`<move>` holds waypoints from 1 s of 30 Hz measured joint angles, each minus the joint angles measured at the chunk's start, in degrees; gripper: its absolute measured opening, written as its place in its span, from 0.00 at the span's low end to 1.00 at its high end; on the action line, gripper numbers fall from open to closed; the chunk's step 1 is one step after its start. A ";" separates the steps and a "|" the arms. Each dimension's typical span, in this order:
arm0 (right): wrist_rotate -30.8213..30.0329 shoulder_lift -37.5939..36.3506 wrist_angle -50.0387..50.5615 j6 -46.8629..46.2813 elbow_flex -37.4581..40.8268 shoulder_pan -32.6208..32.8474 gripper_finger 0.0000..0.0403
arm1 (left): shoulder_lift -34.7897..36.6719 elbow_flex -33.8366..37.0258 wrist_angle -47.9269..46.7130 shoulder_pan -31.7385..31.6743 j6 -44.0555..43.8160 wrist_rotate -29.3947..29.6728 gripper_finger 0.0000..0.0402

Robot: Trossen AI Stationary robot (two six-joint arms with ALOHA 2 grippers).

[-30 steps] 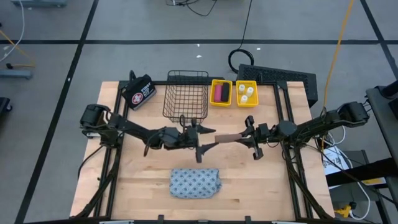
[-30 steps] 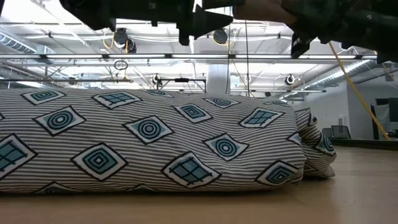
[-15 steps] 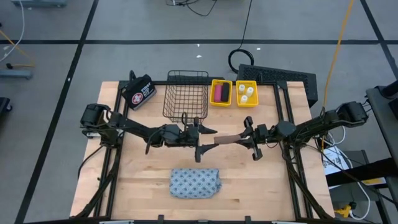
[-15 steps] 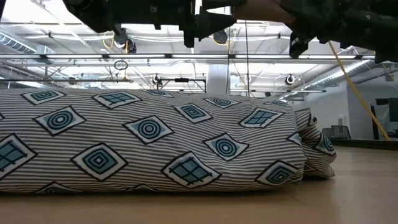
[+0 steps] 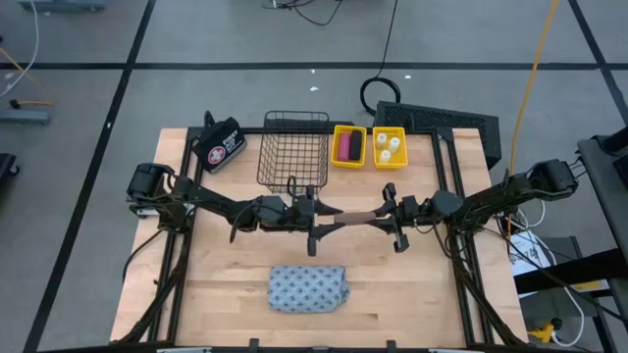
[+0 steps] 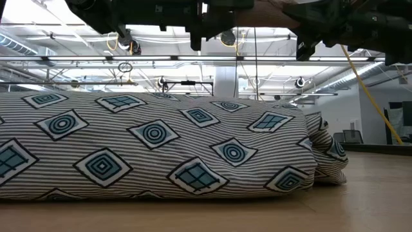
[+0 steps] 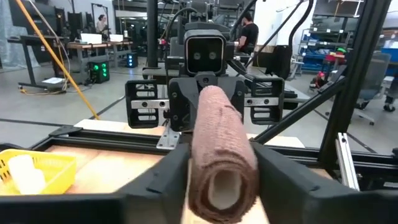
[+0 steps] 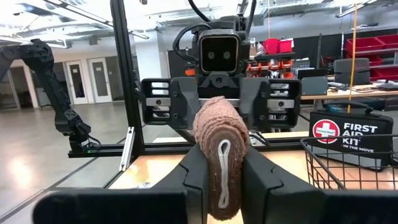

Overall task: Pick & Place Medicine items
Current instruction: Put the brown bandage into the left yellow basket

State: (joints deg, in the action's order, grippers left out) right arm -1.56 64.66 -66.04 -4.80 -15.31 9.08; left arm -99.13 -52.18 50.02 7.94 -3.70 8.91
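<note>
The brown bar (image 5: 356, 218) is a roll of brown cloth held level in the air above the table's middle, between my two grippers, which face each other. My left gripper (image 5: 329, 222) has one end of it and my right gripper (image 5: 385, 216) the other. The blue-grey patterned pouch (image 5: 308, 288) lies flat near the table's near edge and fills the low view (image 6: 154, 148). The pink roll (image 5: 345, 146) and the white bottles (image 5: 389, 147) sit in two yellow bins at the far edge. The black handled piece is out of view. My left gripper (image 7: 221, 155) has the roll's left end (image 7: 221, 186) between its two fingers, one on each side. It comes level from the table's left, fingers along the roll. My right gripper (image 8: 222, 162) pinches the roll's right end (image 8: 221, 134) between its two fingers, level from the table's right, fingers along the roll. The roll is lifted clear.
A wire basket (image 5: 293, 152) stands at the far edge just beyond the grippers. A black first-aid bag (image 5: 220, 144) lies at the far left corner. Yellow bins (image 5: 335, 128) sit right of the basket. Bare wood lies left and right of the pouch.
My right gripper has moved a little toward the table's left, carrying the brown roll farther in between my left gripper's fingers. The roll has stayed level and clear of the table.
</note>
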 joint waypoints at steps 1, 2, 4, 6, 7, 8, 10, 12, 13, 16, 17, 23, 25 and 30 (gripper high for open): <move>-0.09 0.00 0.00 -0.02 0.00 0.00 0.10 | 0.00 0.00 0.00 0.00 -0.44 -0.12 0.38; -0.09 0.00 0.00 -0.02 0.00 0.00 0.10 | 0.00 0.00 -0.02 0.00 -0.87 -0.25 0.32; -0.05 0.00 0.00 -0.07 0.00 0.00 0.10 | 0.00 0.00 -0.15 0.02 -1.12 -0.55 0.22; 0.09 -0.01 0.20 -0.09 0.00 0.00 0.11 | 0.00 0.00 -0.28 0.00 -1.12 -1.38 0.12; 0.13 -0.03 0.38 -0.09 0.00 0.02 0.13 | 0.00 0.00 -0.30 0.00 -1.16 -1.87 0.10; 0.13 -0.07 0.75 -0.10 0.00 0.03 0.15 | 0.01 0.00 -0.37 0.00 -1.30 -2.47 0.10; 0.16 -0.46 2.30 -0.81 0.00 0.07 0.20 | 0.00 0.00 -0.92 0.36 -1.92 -3.30 0.10; 0.32 -0.98 4.15 -2.15 -0.04 0.06 0.25 | 0.00 0.00 -1.85 0.95 -2.03 -3.16 0.10; 0.39 -1.51 5.57 -2.46 -0.07 0.07 0.28 | 0.02 0.00 -2.44 1.27 -2.02 -2.96 0.10; 0.19 -3.63 9.30 -3.08 -0.05 0.07 0.35 | 0.18 0.00 -4.56 2.30 -1.28 -0.98 0.10; 0.04 -4.62 10.33 -3.07 -0.06 0.07 0.37 | 0.21 -0.01 -4.99 2.64 -0.91 -0.36 0.10; -1.60 -13.09 20.43 -3.09 -2.70 0.03 0.48 | 0.28 -0.03 -7.41 3.33 0.64 -0.79 0.10; -2.17 -15.62 29.00 -3.10 -7.27 -0.01 0.50 | 0.22 0.00 -8.30 3.50 0.79 -1.08 0.10; -6.32 -14.23 63.89 -1.93 -27.96 0.02 0.52 | 0.22 0.00 -10.58 3.30 1.93 -0.32 0.10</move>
State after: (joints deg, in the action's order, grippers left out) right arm -7.89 50.43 -2.15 -6.73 -43.27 9.10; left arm -98.91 -52.18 39.44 11.25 -1.77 8.58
